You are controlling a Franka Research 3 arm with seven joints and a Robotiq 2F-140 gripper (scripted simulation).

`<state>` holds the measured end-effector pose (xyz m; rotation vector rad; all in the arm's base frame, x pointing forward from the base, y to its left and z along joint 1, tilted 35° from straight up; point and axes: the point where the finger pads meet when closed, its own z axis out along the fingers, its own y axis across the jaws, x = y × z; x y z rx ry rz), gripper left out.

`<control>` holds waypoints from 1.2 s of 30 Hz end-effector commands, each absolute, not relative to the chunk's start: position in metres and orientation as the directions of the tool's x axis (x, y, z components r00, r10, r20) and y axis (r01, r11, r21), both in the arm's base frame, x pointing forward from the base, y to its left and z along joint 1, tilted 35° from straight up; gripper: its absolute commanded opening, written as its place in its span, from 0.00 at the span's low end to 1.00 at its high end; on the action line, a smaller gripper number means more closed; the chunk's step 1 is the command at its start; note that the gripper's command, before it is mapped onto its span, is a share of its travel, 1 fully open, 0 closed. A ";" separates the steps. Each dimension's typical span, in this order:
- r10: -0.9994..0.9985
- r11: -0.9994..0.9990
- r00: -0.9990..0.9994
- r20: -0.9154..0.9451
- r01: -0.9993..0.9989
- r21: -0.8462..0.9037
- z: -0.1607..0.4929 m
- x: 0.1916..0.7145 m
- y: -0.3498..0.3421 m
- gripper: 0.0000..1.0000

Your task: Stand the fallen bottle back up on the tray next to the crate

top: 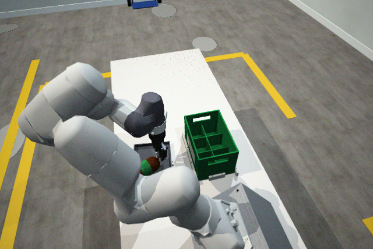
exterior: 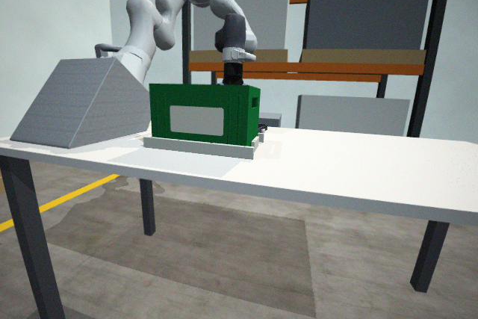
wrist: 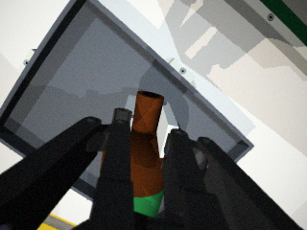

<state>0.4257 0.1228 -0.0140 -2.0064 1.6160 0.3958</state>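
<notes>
A brown bottle (top: 152, 163) (wrist: 144, 168) with a green label lies on its side on the grey tray (top: 144, 150) (wrist: 91, 67). Its open neck points toward the tray's far side. My gripper (top: 162, 153) (wrist: 146, 110) reaches down into the tray and is shut on the bottle's neck, one finger on each side. In the top view my arm hides the bottle's base. The green crate (top: 210, 143) (exterior: 204, 114) with its divided compartments stands to the right of the tray. In the exterior view the crate hides the tray, the bottle and my fingers; only my wrist (exterior: 232, 72) shows above it.
The crate sits in a low white frame (exterior: 200, 148) on the white table (top: 168, 83) (exterior: 347, 169). A grey wedge-shaped block (top: 250, 210) (exterior: 77, 99) stands by the arm's base. A shelf rack (exterior: 308, 67) stands behind the table.
</notes>
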 end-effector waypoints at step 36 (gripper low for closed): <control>-0.810 -0.146 0.244 -0.533 -0.965 -0.219 -0.004 0.425 0.117 0.00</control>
